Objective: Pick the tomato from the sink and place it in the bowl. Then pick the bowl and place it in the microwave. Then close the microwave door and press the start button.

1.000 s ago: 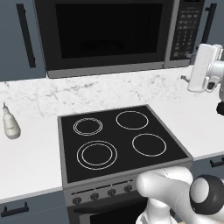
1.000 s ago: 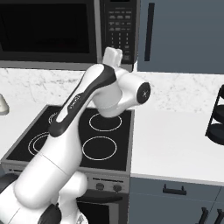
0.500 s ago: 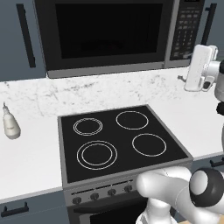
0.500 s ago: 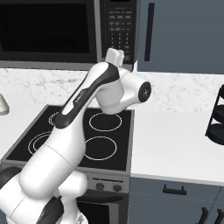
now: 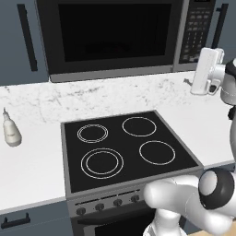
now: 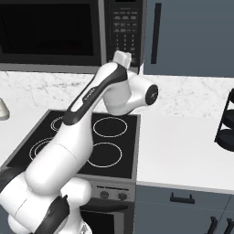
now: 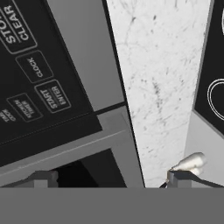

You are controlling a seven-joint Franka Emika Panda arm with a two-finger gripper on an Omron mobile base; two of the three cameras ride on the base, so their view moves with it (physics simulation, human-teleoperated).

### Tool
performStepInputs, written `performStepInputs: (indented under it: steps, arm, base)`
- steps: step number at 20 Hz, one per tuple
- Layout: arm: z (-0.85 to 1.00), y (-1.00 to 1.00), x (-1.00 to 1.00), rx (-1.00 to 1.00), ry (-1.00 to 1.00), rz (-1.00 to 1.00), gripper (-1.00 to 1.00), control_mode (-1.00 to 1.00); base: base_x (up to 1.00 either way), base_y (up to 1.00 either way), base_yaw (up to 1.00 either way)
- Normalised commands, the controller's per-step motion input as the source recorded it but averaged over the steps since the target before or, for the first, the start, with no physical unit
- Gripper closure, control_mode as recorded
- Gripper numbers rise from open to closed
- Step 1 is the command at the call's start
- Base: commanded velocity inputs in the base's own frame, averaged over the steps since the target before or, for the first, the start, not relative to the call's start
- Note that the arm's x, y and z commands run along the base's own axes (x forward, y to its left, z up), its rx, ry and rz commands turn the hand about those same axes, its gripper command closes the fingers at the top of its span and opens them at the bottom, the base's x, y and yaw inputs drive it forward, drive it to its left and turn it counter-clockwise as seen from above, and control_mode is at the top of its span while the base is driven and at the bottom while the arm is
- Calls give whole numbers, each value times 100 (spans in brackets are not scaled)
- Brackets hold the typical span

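We find the microwave door (image 5: 113,39) closed. Tool (image 7: 111,179) fingers spread wide, empty, near the black button panel (image 7: 30,74). START button (image 7: 53,95) looks stiff, flat; we judge one fingertip should press its centre.

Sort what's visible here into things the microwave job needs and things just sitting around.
Job:
microwave, door shut
microwave door
button panel, START/ENTER button
gripper, open, near the panel

Lying about:
stove
small bottle on the counter
black rack
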Motion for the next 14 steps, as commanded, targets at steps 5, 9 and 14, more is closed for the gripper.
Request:
performStepInputs:
  steps: [5,9,14]
  arm:
    - [-5,-10,22,0,0,0,-100,-100]
    - [-8,-2,20,0,0,0,-100,-100]
    - [-2,0,31,0,0,0,-100,-100]
  base:
    - [0,0,0]
    - [0,0,0]
    - [0,0,0]
